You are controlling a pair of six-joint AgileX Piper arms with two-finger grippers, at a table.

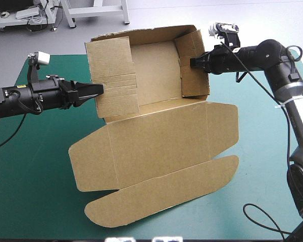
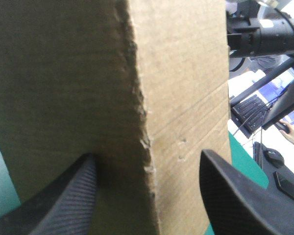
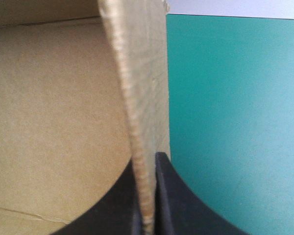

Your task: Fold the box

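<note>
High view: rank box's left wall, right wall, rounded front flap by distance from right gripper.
1. Right wall, pinched by the right gripper.
2. Left wall, on the opposite side.
3. Rounded front flap, flat on the near side.

Brown box (image 1: pixel 156 141), teal-green cover (image 1: pixel 35 171)

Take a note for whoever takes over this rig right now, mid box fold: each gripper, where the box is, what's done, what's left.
Left gripper: open, fingers either side of the left wall, not clamped.
Right gripper: shut on the box, pinching the edge of the right wall.
Box: on the teal-green cover, tray part toward the far edge, lid flat toward the near edge.
Done: back and side walls raised.
Left: probably tuck the side walls so that they stand unheld.
</note>
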